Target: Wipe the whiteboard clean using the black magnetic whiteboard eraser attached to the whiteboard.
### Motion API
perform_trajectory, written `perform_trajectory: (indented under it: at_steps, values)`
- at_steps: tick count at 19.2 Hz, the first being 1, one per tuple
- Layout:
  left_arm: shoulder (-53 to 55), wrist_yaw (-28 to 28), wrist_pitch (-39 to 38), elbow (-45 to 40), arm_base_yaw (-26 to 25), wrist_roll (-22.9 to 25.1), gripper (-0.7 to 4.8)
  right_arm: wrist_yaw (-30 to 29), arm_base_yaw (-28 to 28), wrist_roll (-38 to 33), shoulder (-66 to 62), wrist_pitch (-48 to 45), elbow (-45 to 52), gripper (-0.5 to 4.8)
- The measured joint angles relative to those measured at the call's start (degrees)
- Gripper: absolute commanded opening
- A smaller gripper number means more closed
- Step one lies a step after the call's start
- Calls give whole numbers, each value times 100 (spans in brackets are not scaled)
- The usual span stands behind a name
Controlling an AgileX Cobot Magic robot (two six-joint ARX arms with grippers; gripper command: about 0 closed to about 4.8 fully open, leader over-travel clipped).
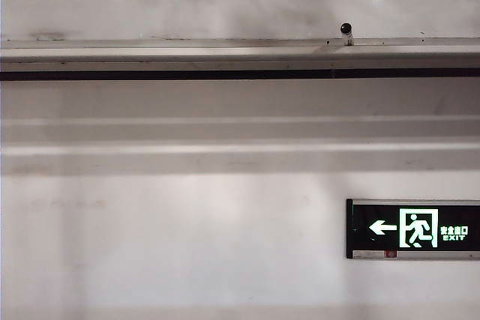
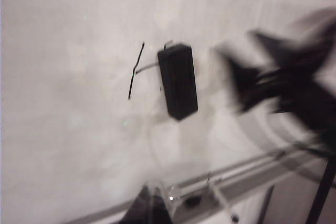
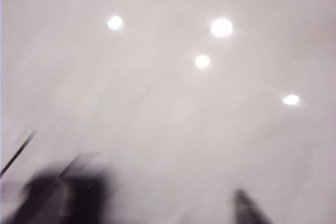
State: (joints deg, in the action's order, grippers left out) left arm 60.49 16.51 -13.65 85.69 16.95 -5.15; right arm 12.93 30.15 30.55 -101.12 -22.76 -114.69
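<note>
Against the whiteboard (image 2: 73,129), in the left wrist view: black eraser (image 2: 178,81), stuck flat to the glossy panel and tilted, gripped by nothing. Just beside it, a thin black marker stroke (image 2: 136,71), plus a short pale smear touching the eraser's edge. Near the eraser's other side but apart from it, a dark blurred shape (image 2: 283,80) (too smeared to name for certain). Low in that view, left gripper (image 2: 152,209), fingers pressed together into one dark point with nothing between them, hanging over the pale metal rail (image 2: 252,178). From the right wrist camera: right gripper (image 3: 157,182), fingers (image 3: 63,198) spread wide, empty, facing bare board dotted with round light reflections; all heavily blurred. From the exterior camera: neither gripper, only board, rail, a small black knob (image 1: 346,29) standing on the rail, and a green exit sign (image 1: 414,228) on the wall.
</note>
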Motion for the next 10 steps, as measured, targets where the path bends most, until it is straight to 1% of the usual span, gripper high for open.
perform_trajectory:
  at_steps: [1,2,3,4,6,7,8,9,10]
  values:
    - [136,7,212,2,39,-160,-5,85,2,4,240,4,0,-13]
    - [306,44,435,2,120,-308,-1,105,2,59,457,7,-11,-1]
    - [498,66,658,2,258,-396,0,125,0,162,702,11,-46,-1]
    - [667,79,844,0,420,-428,25,149,0,251,914,15,-57,-1]
    - [1115,92,1523,0,852,-479,106,304,-4,254,1340,96,-59,-1]
    - [1349,87,1923,0,1027,-479,161,341,-4,258,1512,192,-61,-1]
    - [1589,-7,2308,0,1215,-481,244,348,-4,258,1626,267,-61,-1]
    - [1836,-227,2741,0,1375,-483,331,356,-4,258,1729,365,-61,-1]
    - [2011,-446,3045,4,1488,-483,435,354,-4,256,1790,474,-61,-1]
